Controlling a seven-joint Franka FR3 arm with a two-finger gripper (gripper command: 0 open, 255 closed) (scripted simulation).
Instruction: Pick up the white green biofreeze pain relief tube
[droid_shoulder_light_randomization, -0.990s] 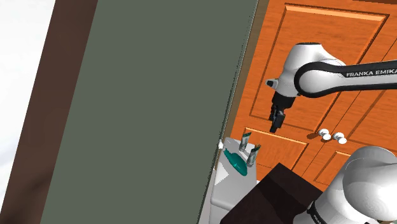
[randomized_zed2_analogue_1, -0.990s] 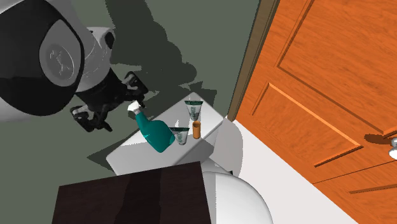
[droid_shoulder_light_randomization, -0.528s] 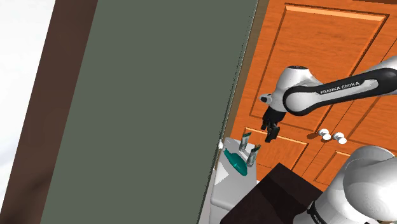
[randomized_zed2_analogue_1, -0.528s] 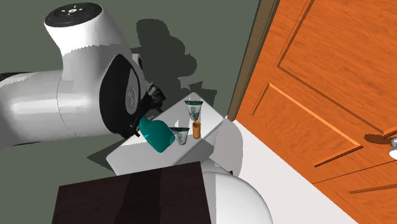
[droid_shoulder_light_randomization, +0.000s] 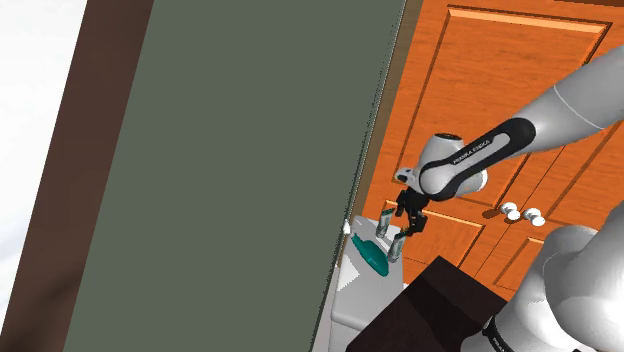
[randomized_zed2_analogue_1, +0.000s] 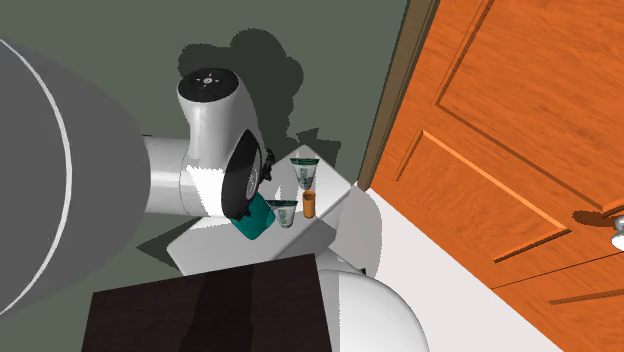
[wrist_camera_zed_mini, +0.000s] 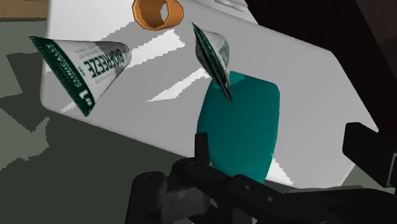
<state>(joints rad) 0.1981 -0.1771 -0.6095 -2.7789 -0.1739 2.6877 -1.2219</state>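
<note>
Hovering over teal bottle (wrist_camera_zed_mini: 245, 121): gripper (wrist_camera_zed_mini: 286, 153), spread apart, empty. Risk: descent strikes bottle, topples tube (wrist_camera_zed_mini: 83, 63) and second tube (wrist_camera_zed_mini: 213, 54) beside bottle.

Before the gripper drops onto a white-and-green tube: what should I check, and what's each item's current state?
1. Single target: not ok. Two white-and-green cone-shaped tubes, the lettered tube and the second tube, look alike.
2. Tubes upright on the white surface: ok, crimped ends up.
3. Black gripper above the tubes: ok in the shoulder view.
4. Gripper centred on one tube: not ok. In the wrist view the teal bottle sits nearest it.
5. Clearance: not ok. The teal bottle and the orange cylinder crowd the second tube.
</note>
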